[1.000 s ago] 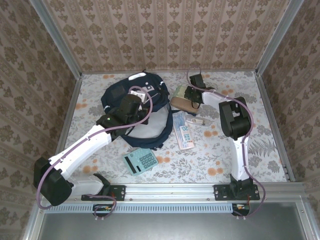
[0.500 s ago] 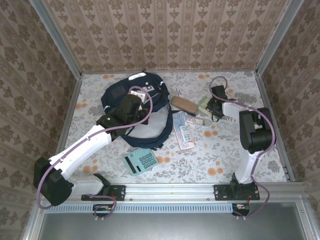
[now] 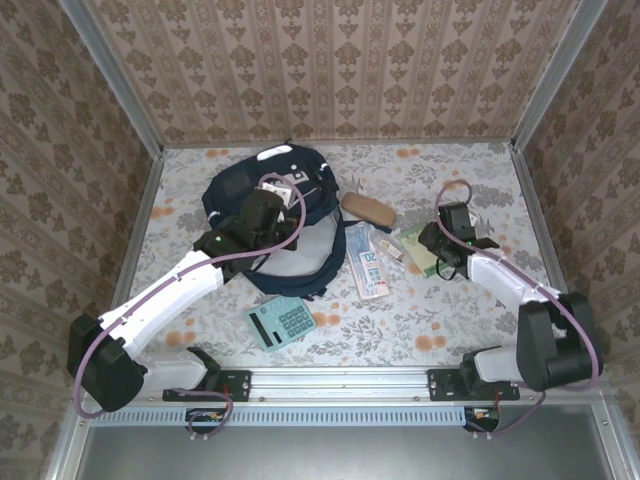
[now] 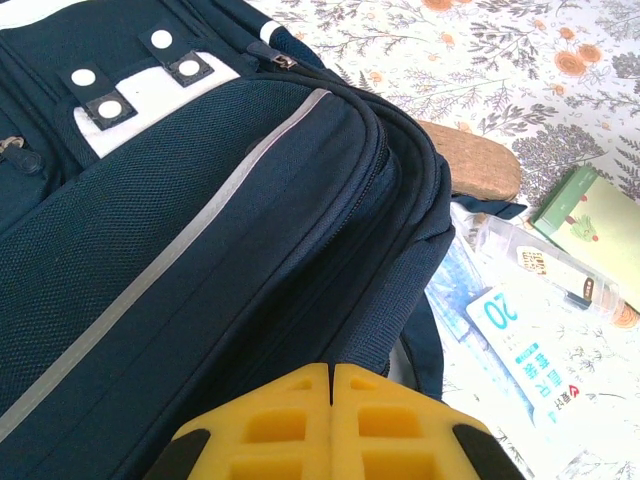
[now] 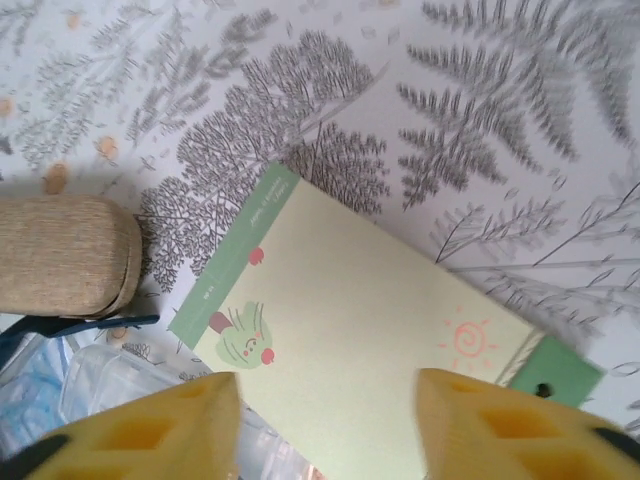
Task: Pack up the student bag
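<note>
The student bag (image 3: pixel 262 190) is a navy backpack with a grey stripe and white patches, lying at the back left of the table. In the left wrist view the student bag (image 4: pixel 200 230) takes up most of the picture. My left gripper (image 4: pixel 332 372) is shut, its yellow fingertips in the air above the bag; nothing shows between them. From above, the left gripper (image 3: pixel 293 234) hovers over the bag. My right gripper (image 5: pixel 328 395) is open just above a pale green notepad (image 5: pixel 370 320), which lies flat on the table (image 3: pixel 420 252).
A brown fabric case (image 3: pixel 367 211) lies right of the bag. A packet marked 20 (image 3: pixel 368 268) and a clear tube (image 3: pixel 390 246) lie between the bag and the notepad. A teal calculator (image 3: pixel 280 323) sits near the front. Walls close in the table.
The right arm has swung from the brown case at the back to the right and nearer, and now hovers over the notepad. The left arm has not moved.
</note>
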Motion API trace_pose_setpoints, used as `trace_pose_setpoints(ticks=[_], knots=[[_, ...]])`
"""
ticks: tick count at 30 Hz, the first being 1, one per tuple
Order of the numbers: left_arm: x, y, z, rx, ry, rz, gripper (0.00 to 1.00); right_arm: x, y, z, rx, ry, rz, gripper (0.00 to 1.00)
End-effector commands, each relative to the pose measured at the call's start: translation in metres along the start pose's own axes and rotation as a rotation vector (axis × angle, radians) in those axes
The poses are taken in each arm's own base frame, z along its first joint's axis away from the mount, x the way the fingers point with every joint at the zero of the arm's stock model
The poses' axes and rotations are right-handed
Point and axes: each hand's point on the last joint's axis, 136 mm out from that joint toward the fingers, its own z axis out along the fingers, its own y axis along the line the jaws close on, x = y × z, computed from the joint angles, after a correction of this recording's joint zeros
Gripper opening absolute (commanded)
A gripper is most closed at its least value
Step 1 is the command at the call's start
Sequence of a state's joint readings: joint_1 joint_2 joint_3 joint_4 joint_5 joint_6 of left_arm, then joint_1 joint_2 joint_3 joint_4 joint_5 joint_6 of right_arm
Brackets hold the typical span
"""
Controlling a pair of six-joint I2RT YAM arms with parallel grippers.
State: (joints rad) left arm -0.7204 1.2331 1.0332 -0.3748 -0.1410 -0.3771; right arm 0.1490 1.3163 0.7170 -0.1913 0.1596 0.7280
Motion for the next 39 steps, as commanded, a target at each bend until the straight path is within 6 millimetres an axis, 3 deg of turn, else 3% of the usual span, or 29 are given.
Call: trace_pose_setpoints(ticks=[1, 4, 8, 11, 15, 21, 27, 32, 39], knots=[[-0.009, -0.006, -0.006, 0.025, -0.043, 0.001, 0.0, 0.003, -0.025, 0.001, 0.087, -0.003, -0.035, 0.57], [-0.009, -0.008, -0.006, 0.031, -0.043, 0.004, 0.0, -0.002, -0.017, 0.008, 0.074, 0.013, -0.053, 0.62], [-0.008, -0.01, -0.006, 0.037, -0.04, 0.007, 0.0, -0.011, -0.007, 0.031, 0.08, 0.053, -0.069, 0.56], [-0.009, -0.009, -0.007, 0.034, -0.041, 0.012, 0.0, -0.013, -0.011, 0.049, 0.127, 0.089, -0.062, 0.53], [-0.01, -0.008, -0.009, 0.028, -0.05, 0.013, 0.0, 0.012, -0.02, 0.065, 0.14, 0.176, -0.043, 0.49], [-0.008, -0.009, -0.006, 0.032, -0.039, 0.012, 0.0, 0.053, -0.013, 0.044, 0.04, 0.244, 0.007, 0.49], [-0.008, -0.009, -0.005, 0.029, -0.04, 0.011, 0.0, 0.088, 0.004, 0.019, 0.0, 0.259, -0.071, 0.51], [-0.007, -0.01, -0.003, 0.03, -0.033, 0.013, 0.0, 0.077, -0.003, 0.003, 0.028, 0.189, -0.115, 0.59], [-0.006, -0.01, -0.003, 0.031, -0.032, 0.014, 0.0, 0.071, -0.011, -0.007, 0.056, 0.17, -0.199, 0.76]])
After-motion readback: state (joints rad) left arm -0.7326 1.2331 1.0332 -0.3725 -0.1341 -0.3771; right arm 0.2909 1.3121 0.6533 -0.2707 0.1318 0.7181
